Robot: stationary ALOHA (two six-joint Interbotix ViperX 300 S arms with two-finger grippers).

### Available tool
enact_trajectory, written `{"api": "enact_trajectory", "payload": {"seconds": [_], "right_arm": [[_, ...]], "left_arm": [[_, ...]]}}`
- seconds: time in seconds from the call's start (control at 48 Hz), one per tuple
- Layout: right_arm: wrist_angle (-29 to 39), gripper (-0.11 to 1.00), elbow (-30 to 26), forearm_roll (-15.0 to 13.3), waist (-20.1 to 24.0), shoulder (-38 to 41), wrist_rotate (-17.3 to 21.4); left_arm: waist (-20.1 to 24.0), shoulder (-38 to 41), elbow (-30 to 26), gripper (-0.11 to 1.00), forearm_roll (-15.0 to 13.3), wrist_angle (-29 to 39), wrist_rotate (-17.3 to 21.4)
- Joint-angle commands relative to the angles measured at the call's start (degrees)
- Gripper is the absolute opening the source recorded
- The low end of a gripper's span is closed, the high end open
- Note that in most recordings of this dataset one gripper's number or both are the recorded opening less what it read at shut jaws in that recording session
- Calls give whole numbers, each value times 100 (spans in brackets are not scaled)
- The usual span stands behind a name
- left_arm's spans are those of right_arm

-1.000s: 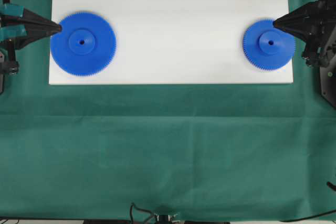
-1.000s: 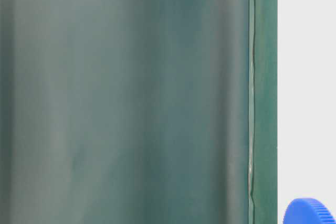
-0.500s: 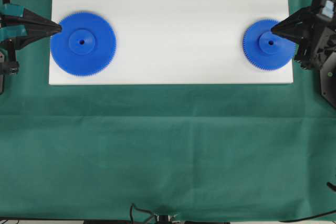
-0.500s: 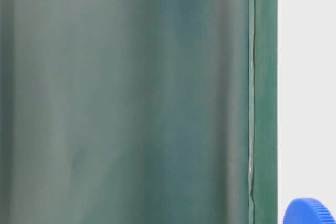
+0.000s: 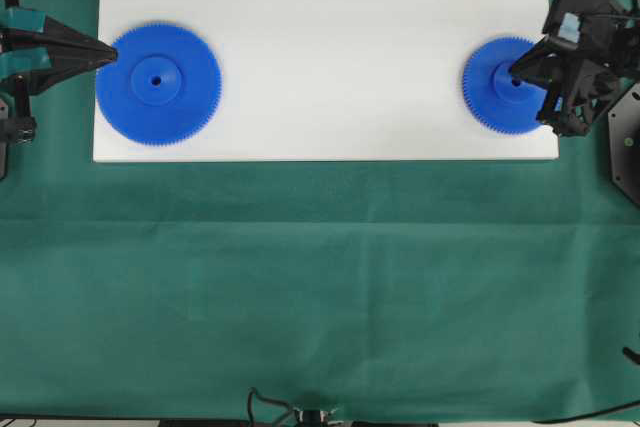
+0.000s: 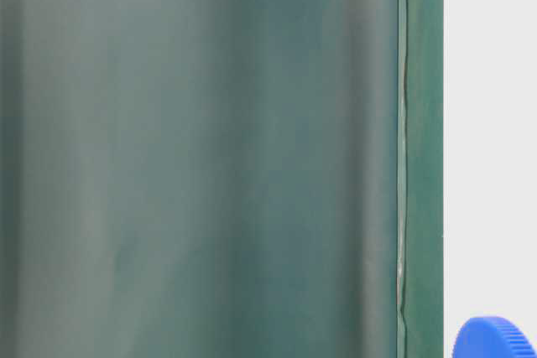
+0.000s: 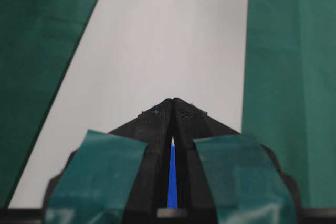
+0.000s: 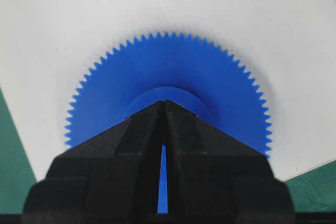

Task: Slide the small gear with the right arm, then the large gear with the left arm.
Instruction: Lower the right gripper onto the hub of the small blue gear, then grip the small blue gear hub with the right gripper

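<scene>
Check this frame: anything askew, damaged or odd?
Nothing stands out. The large gear and small gear lie flat on the white board; the right gripper is shut over the small gear's hub.

the overhead view is bright, evenly lit and sharp, with only faint soft shadows around the large gear [image 5: 158, 84] on the white board [image 5: 330, 72]. the table-level view is mostly a blurred green cloth [image 6: 201, 157], hazy and out of focus. in both wrist views the near gripper bodies are soft while the surfaces beyond stay fairly crisp, without glare.
</scene>
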State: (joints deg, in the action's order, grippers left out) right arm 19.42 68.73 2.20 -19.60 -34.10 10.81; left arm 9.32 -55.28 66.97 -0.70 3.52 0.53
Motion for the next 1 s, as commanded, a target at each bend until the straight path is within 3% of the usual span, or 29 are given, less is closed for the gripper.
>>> {"api": "enact_trajectory", "payload": {"seconds": [0.0,0.667,0.979], "right_arm": [[-70,53,-44,-9,-26,123,9],[-70,53,44,-9,-26,290,18],[-44,53,-35,-9,-26,853,26]], "left_arm": [[26,44,-62,0,0,-26,-9],[18,44,-44,0,-9,-18,-9],[18,44,-44,0,-9,-9,-18]]}}
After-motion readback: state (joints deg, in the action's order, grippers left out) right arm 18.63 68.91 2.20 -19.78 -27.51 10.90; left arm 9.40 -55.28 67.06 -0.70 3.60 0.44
